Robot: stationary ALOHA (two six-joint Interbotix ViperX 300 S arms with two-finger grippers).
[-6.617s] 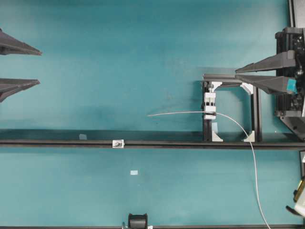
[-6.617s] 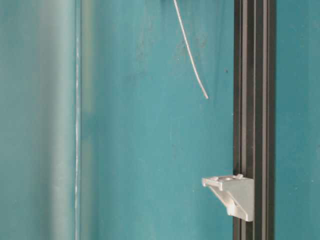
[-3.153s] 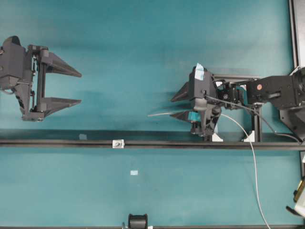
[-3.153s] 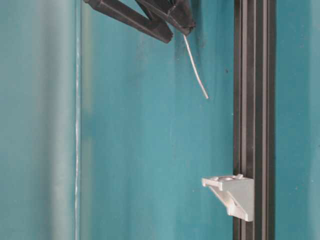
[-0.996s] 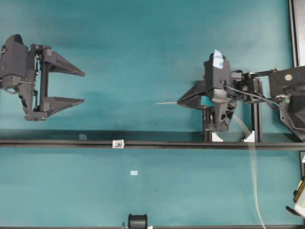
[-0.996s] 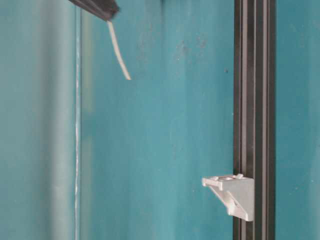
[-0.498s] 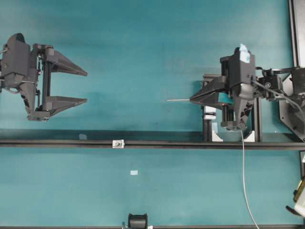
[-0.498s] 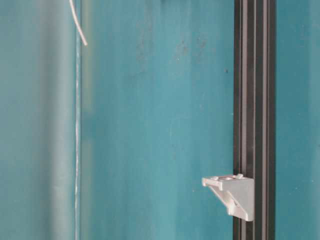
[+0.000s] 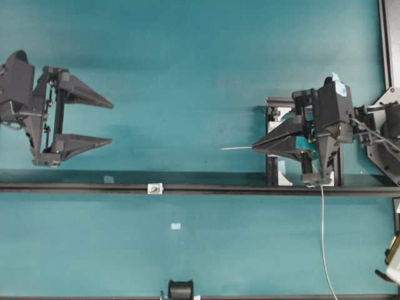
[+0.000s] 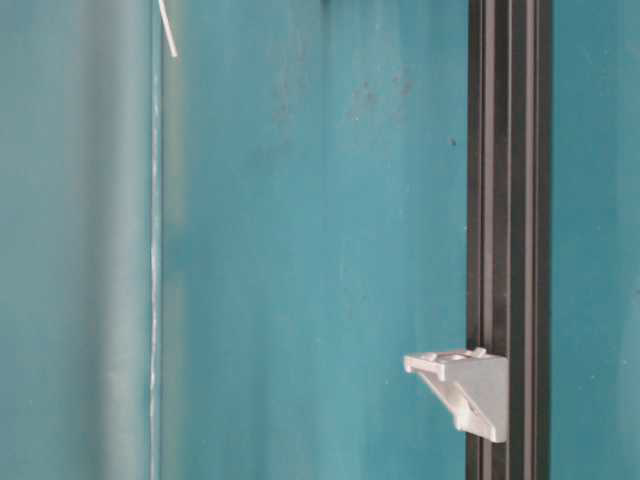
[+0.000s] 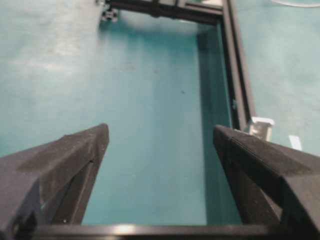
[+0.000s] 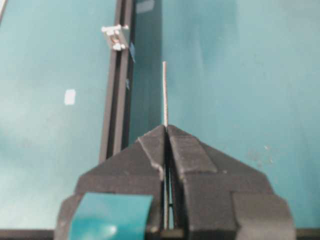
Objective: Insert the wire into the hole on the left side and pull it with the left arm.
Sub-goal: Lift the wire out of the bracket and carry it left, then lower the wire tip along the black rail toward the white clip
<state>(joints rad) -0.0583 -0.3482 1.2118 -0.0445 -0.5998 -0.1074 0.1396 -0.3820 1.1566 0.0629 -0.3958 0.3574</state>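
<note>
The wire (image 9: 237, 148) is pinched in my right gripper (image 9: 254, 147), which is shut on it; a short straight tip sticks out to the left. The rest of the wire trails down past the rail toward the front edge. In the right wrist view the wire (image 12: 164, 92) runs straight out from the closed right gripper (image 12: 165, 128). The hole (image 9: 152, 188) sits in a small white block (image 12: 115, 36) on the black rail, well left of the wire tip. My left gripper (image 9: 111, 123) hangs open at the far left, nothing between its fingers (image 11: 95, 142).
A long black rail (image 9: 250, 188) crosses the table. A black frame with a white clamp piece (image 9: 275, 119) stands behind my right gripper. A small white patch (image 9: 175, 226) lies in front of the rail. In the table-level view the white block (image 10: 465, 385) juts from the rail.
Over the sequence my right gripper closed on the wire and lifted it from the clamp. In the last half second it drew back right and nearer the rail; the left gripper tilted slightly.
</note>
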